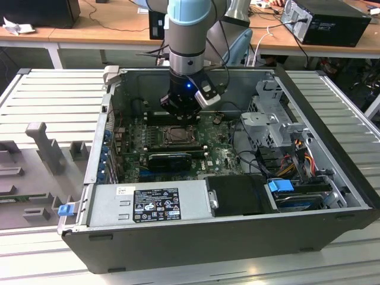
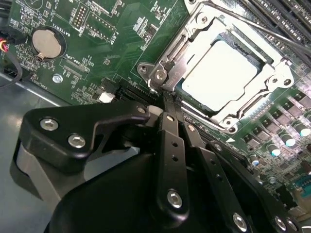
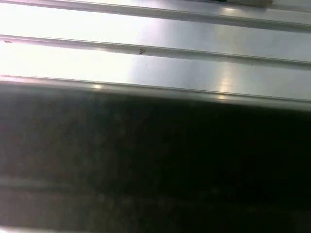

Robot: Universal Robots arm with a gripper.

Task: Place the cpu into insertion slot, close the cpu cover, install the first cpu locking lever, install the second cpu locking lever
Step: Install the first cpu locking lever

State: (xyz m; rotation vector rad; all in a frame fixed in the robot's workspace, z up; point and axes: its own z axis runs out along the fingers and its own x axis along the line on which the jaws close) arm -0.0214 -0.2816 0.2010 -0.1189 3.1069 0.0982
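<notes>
The cpu [image 2: 221,75] lies flat in the insertion slot [image 1: 177,136] on the green board, its pale metal face showing through a square window. The cpu cover [image 2: 194,44] is down over it, and its grey frame rests around the chip's edges. A thin metal lever rod [image 2: 272,35] runs along the socket's far side. My gripper [image 2: 169,99] is shut, its two black fingers [image 2: 171,141] pressed together. Their tips sit at the socket's corner beside the hinge screw [image 2: 159,74]. In the exterior view the gripper [image 1: 179,113] hangs just behind the socket inside the open case.
A coin battery [image 2: 47,41] and long black memory slots [image 2: 286,14] flank the socket. A black finned block [image 1: 170,160], the power supply [image 1: 148,205] and a drive cage [image 1: 273,119] crowd the case. Ribbed metal table [image 3: 155,58] surrounds it.
</notes>
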